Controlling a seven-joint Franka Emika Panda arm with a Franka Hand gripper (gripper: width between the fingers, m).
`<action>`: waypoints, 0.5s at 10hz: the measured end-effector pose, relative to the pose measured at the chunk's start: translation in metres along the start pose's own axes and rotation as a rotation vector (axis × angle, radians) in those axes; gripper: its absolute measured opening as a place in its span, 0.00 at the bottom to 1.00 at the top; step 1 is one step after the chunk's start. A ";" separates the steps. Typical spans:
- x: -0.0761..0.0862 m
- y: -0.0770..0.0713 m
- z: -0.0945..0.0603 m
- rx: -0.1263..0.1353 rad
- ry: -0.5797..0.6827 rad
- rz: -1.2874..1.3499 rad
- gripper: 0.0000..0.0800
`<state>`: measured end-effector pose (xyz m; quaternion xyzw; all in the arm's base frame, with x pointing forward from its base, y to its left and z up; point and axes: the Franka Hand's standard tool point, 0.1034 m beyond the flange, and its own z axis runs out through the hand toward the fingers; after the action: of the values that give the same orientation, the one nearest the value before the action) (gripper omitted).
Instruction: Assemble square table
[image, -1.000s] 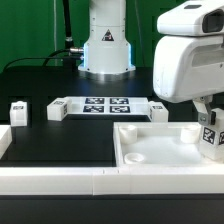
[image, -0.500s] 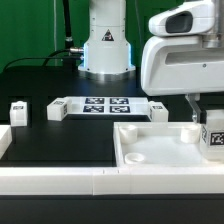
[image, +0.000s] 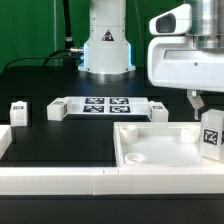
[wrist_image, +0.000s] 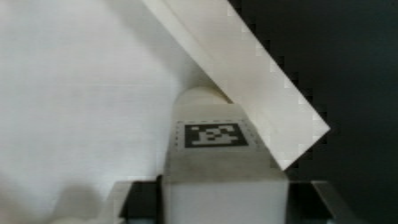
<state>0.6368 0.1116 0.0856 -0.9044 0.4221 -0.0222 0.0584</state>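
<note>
The white square tabletop (image: 160, 150) with its raised rim lies at the front on the exterior view's right. My gripper (image: 205, 108) is shut on a white block leg (image: 211, 132) with a tag, holding it upright over the tabletop's right side. In the wrist view the leg (wrist_image: 222, 150) sits between my two fingers (wrist_image: 143, 200), above the tabletop's floor (wrist_image: 80, 90) and next to its rim (wrist_image: 231, 70). Three more legs stand on the table: one at the left (image: 18, 111), one beside the marker board (image: 56, 110), one at its right end (image: 158, 110).
The marker board (image: 103, 105) lies mid-table in front of the robot base (image: 105, 45). A long low white border rail (image: 60, 178) runs along the front edge and up the left side (image: 5, 138). Black table surface (image: 60, 140) lies between.
My gripper has turned with the leg almost on the spot, and the leg still hangs by the tabletop's right side.
</note>
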 end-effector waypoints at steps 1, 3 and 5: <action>-0.001 -0.001 0.000 -0.003 0.005 0.115 0.36; -0.001 0.000 0.000 -0.001 0.003 0.152 0.36; 0.003 0.002 -0.001 -0.005 -0.001 -0.012 0.60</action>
<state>0.6374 0.1079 0.0860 -0.9071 0.4165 -0.0209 0.0565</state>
